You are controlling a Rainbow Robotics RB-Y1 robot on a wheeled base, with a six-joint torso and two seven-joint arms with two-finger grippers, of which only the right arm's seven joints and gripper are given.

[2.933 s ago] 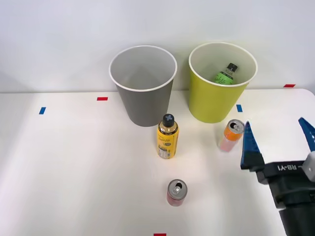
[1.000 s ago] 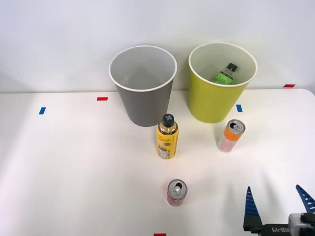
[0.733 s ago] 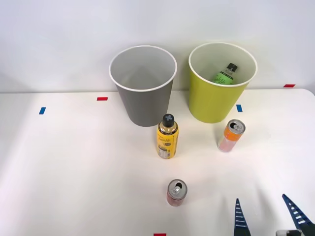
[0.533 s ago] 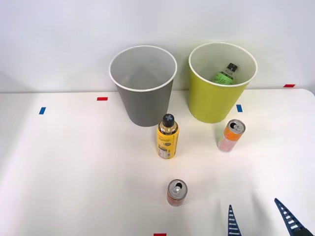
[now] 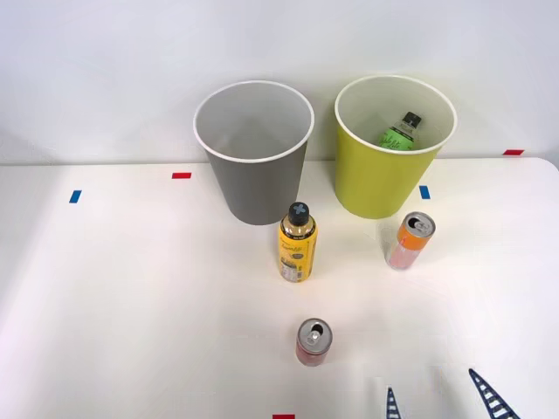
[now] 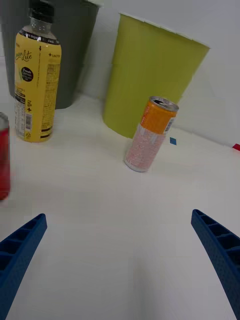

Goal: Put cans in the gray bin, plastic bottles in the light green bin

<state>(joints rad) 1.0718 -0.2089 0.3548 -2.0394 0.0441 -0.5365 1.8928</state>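
Orange-and-pink can (image 5: 410,241) upright, silver pull-tab top, slim.

Two bins stand at the table's (image 5: 105,305) far edge, the gray bin (image 5: 253,166) left of the light green bin (image 5: 389,170), which holds a bottle (image 5: 402,131). Before them stand a second bottle (image 5: 298,244) and, rightward, a can (image 5: 410,241); another can (image 5: 313,342) stands nearer.
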